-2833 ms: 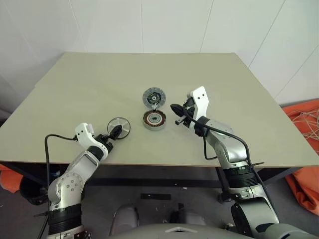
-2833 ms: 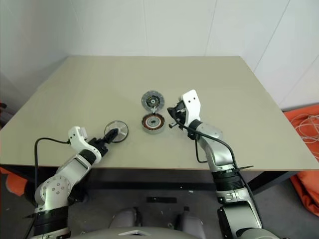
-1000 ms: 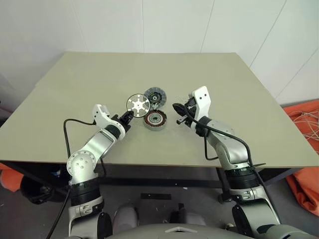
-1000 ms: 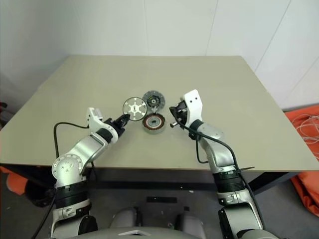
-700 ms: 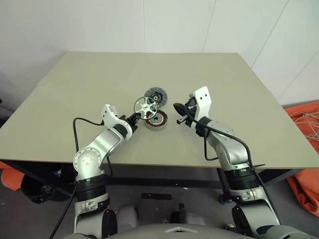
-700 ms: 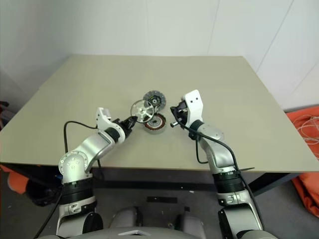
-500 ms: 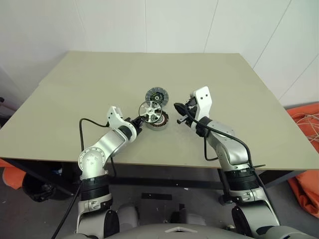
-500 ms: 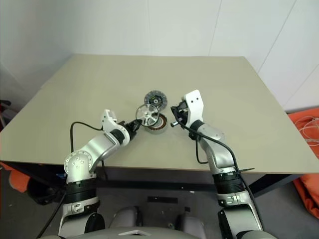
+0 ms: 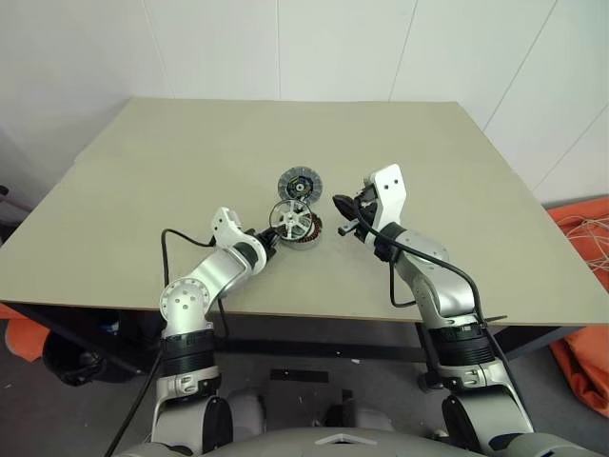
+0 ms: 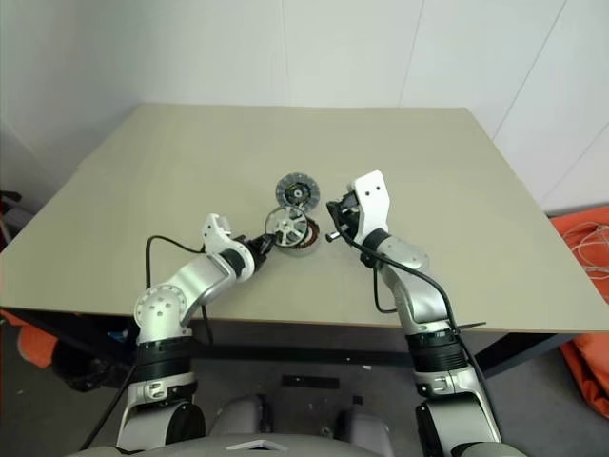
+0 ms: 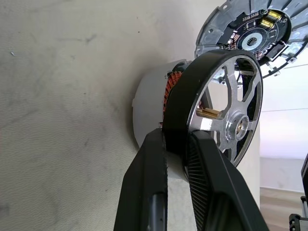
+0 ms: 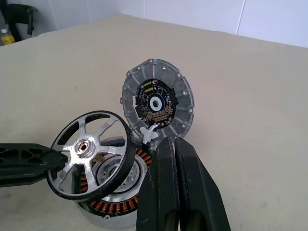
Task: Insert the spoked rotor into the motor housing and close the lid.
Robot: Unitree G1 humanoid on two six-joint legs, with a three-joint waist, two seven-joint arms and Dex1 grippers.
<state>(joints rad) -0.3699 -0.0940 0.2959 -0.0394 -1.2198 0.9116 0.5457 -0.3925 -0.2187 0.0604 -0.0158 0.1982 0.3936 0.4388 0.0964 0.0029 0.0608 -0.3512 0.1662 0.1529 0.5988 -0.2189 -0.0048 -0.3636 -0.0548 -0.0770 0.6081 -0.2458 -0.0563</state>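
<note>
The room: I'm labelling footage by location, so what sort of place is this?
Probably a lab or test room: a bare beige table against plain white walls, and orange netting on the floor.

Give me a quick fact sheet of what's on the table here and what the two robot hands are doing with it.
surface: beige table
left gripper: shut on the rim of the spoked rotor
spoked rotor: held tilted on edge, just over the motor housing, not yet seated
motor housing: sits on the table, copper windings exposed
lid: open, standing up behind the housing, circuit side facing the right wrist camera
right gripper: shut, holding nothing, beside the housing
</note>
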